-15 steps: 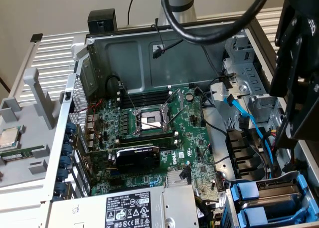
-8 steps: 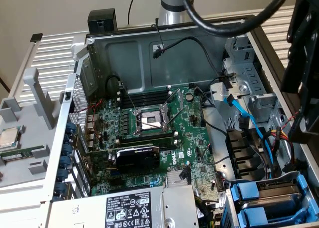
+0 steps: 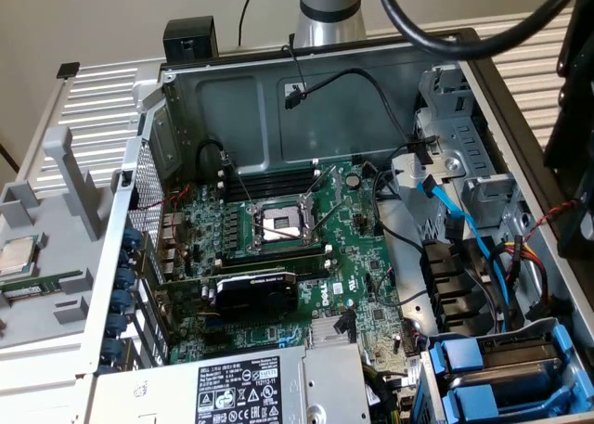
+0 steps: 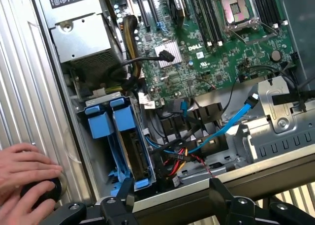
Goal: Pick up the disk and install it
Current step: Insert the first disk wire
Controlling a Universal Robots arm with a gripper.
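black, angular jaws stand wide apart and hold nothing, above the rim of an open grey sheet-metal computer case [image 4: 275, 172]. just ahead of one jaw the disk [image 4: 124, 120] stands on edge in the drive bay: a glossy bright blue plastic carrier with a thin dark slab behind it, label hidden. a second blue carrier [image 4: 101, 124] sits just beside it. to the jaws' side, a hand [image 4: 22, 178] rests on the ribbed metal tabletop [image 4: 24, 87].
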